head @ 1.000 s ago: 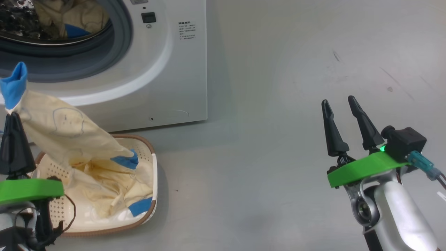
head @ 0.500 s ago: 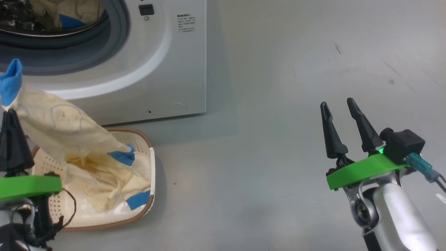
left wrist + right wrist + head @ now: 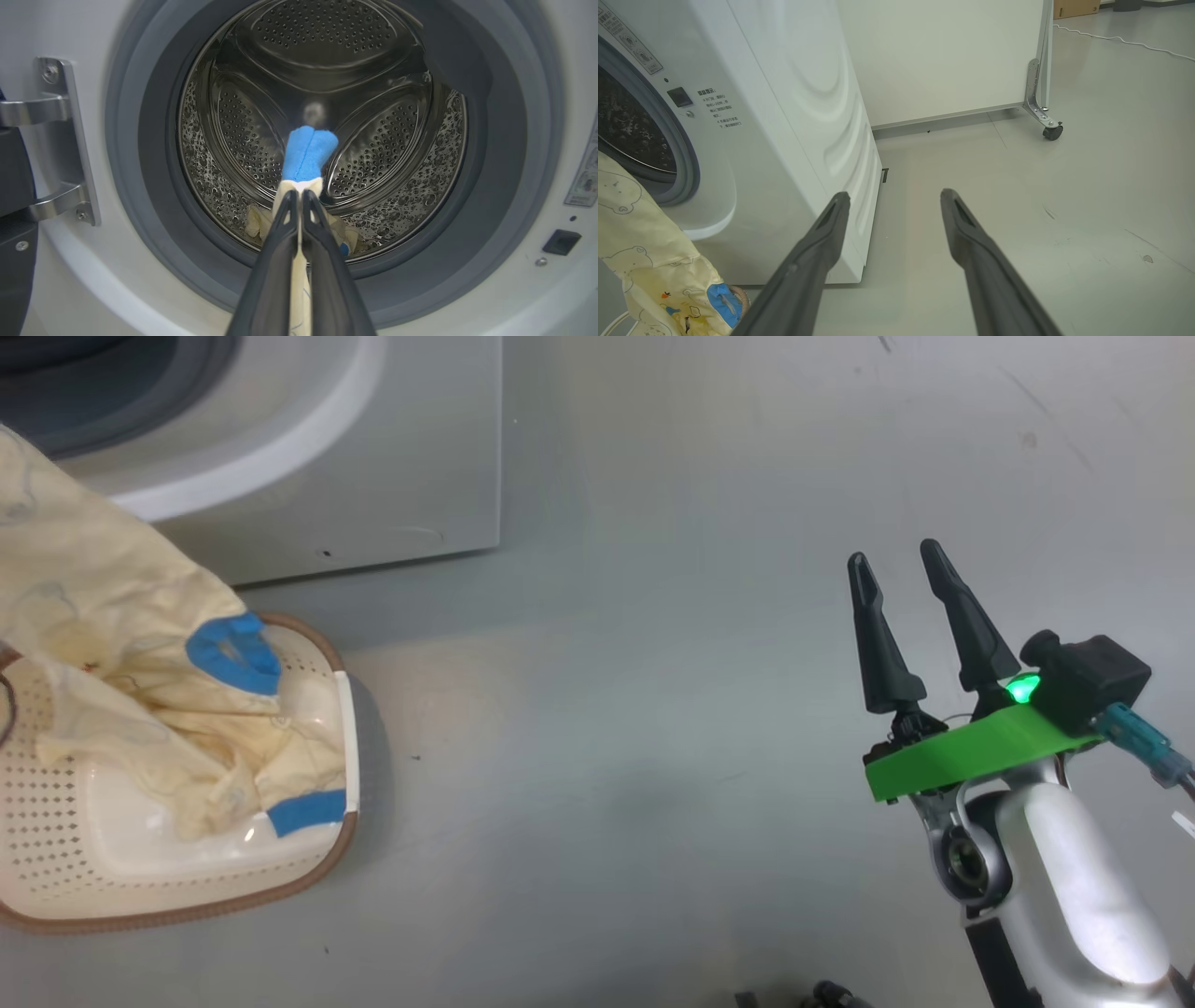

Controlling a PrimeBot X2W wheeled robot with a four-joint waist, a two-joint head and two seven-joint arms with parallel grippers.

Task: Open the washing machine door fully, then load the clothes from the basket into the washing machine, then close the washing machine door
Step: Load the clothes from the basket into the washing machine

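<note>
Yellow clothes (image 3: 306, 156) — clamped in left gripper (image 3: 299, 195), basket (image 3: 140, 868) cut off (left edge)

left gripper (image 3: 300, 198): jaws pinched together on the clothes (image 3: 308, 154), in front of the drum's (image 3: 327, 70) lower middle
clothes: blue cuff stands past the jaw tips, pale yellow fabric runs down between them; more pale fabric lies on the drum's bottom
drum: steel, perforated
gasket (image 3: 154, 154): grey ring around the drum
hinge (image 3: 65, 140): metal bracket left of the drum
latch slot (image 3: 560, 241): lower right of the drum
</note>
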